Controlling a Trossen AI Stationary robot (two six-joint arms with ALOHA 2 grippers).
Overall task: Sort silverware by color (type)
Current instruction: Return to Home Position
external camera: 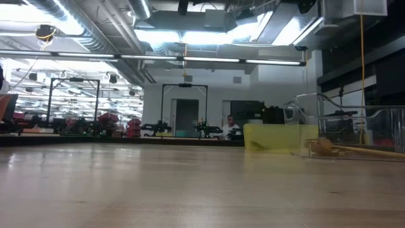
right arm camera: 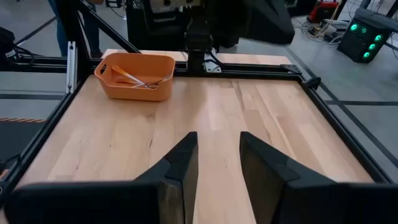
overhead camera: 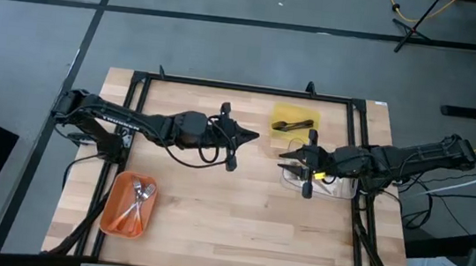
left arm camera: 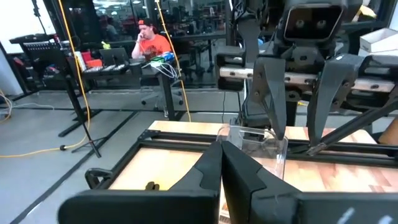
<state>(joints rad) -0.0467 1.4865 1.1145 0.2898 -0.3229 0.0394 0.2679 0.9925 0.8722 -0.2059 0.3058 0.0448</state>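
Silver utensils with orange handles [overhead camera: 136,204] lie in the orange tray [overhead camera: 114,217], which the right wrist view shows too [right arm camera: 135,76]. Dark utensils [overhead camera: 290,124] lie in the yellow tray [overhead camera: 311,114]. Gold utensils [external camera: 354,150] rest in the clear tray [external camera: 373,120], at the table's right [overhead camera: 345,190]. My left gripper [overhead camera: 251,137] hovers shut over the table's middle [left arm camera: 221,163]. My right gripper [overhead camera: 288,161] is open [right arm camera: 217,155] at the clear tray's left edge and holds nothing. Neither gripper shows in the low view.
A black frame [overhead camera: 243,87] runs around the wooden table top. Bare wood [overhead camera: 238,213] lies between the orange tray and the clear tray. A person in an orange shirt [left arm camera: 152,40] sits in the room beyond the table.
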